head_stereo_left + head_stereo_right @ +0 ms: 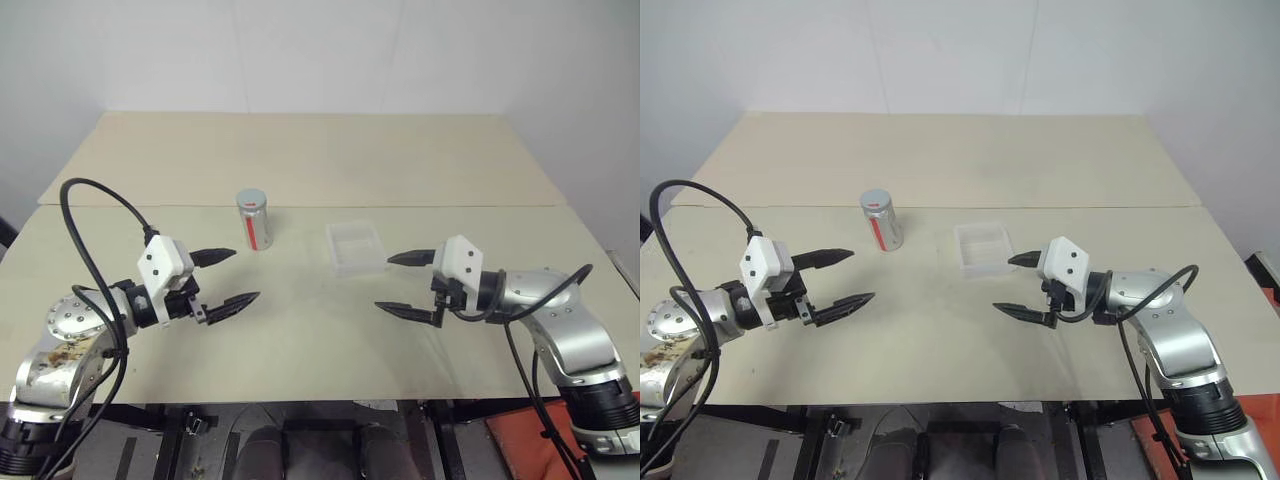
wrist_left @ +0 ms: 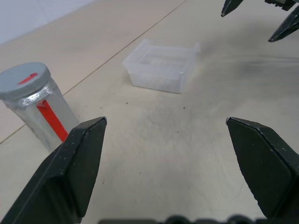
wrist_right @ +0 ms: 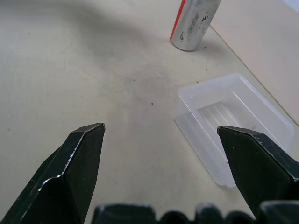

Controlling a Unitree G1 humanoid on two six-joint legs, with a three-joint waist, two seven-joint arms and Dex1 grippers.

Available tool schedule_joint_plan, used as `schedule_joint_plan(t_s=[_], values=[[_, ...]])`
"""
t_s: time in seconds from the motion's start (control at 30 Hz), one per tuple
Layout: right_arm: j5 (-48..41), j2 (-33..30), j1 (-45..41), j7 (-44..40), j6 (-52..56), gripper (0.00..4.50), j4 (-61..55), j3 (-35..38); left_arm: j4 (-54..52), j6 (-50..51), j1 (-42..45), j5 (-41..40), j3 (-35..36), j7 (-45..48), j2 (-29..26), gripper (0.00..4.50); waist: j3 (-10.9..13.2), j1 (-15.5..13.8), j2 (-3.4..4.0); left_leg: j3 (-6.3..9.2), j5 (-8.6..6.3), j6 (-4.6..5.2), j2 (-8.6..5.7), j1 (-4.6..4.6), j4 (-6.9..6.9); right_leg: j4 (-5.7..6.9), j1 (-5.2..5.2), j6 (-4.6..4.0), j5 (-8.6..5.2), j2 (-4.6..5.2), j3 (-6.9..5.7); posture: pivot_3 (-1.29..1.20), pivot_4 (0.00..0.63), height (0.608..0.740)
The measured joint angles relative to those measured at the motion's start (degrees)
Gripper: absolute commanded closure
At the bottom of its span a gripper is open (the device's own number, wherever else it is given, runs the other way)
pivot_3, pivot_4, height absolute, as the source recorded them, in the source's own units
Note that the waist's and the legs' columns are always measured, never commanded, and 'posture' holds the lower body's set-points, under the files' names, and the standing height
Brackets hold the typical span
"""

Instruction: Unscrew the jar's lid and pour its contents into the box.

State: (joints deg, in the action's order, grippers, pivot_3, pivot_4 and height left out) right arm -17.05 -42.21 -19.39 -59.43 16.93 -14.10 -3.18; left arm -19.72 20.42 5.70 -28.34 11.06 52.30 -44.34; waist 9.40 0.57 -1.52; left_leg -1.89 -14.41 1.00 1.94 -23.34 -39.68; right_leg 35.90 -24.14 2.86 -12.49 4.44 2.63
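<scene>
Two grippers and three task items are on my list at this station.

Item one: the jar, standing upright on the table, silvery body with a red strip down its side. It sits on the near board, close to the seam that divides the near board from the far one.

Item two: the lid, grey and round with a small red mark on top, seated on the jar's mouth.

Item three: the box, a shallow clear-whitish tray, resting flat on the table to the right of the jar and apart from it. From the right wrist view I see ribbing on its floor; a faint speck or two may lie there, though I cannot make it out for certain.

Item four: the left gripper, released, its two black fingers spread wide and holding nothing. It hovers above the table, in front of the jar and slightly to its left, not touching it.

Item five: the right gripper, likewise released and empty, fingers spread. It hangs just in front of the box's near right corner, pointing toward the left gripper across bare tabletop.

Contents of the jar: not discernible to me through its wall.
</scene>
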Motion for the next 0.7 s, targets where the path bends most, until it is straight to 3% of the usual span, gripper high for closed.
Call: schedule_joint_plan(t_s=[0.4,0.47,0.6,0.7], values=[[1.0,-0.1,0.2,0.3,-0.1,0.02,0.2,0.0,-2.1,2.3,-0.6,-0.1,0.0,-2.9,-0.1,0.04,0.0,0.0,0.0,0.0,0.0,0.0,0.0,0.0,0.0,0.0,0.0,0.0,0.0,0.0,0.0,0.0,0.15,0.74],[1.0,0.0,-0.1,0.5,-0.1,0.02,0.8,0.0,-2.1,2.1,0.2,1.8,-0.2,-6.6,2.6,0.04,0.0,-0.1,0.0,0.0,0.0,0.0,-0.02,0.02,-0.01,-0.01,0.05,0.0,0.0,0.01,0.0,0.0,0.15,0.74],[1.2,0.1,-0.6,0.8,-0.1,0.02,1.3,0.0,-2.1,1.8,0.2,5.7,-2.4,-17.9,13.9,0.04,0.0,-0.4,-0.02,0.03,0.0,0.0,-0.03,-0.05,-0.02,-0.02,0.01,0.01,0.02,0.01,0.0,0.0,0.15,0.74],[1.2,0.1,-1.0,0.8,-0.1,0.02,1.3,0.0,-2.5,2.0,-1.5,8.9,-3.4,-24.6,18.4,0.04,0.0,-0.3,-0.02,0.03,0.0,0.0,-0.03,0.01,-0.01,0.01,0.02,0.0,0.02,0.02,0.02,0.0,0.15,0.74]])
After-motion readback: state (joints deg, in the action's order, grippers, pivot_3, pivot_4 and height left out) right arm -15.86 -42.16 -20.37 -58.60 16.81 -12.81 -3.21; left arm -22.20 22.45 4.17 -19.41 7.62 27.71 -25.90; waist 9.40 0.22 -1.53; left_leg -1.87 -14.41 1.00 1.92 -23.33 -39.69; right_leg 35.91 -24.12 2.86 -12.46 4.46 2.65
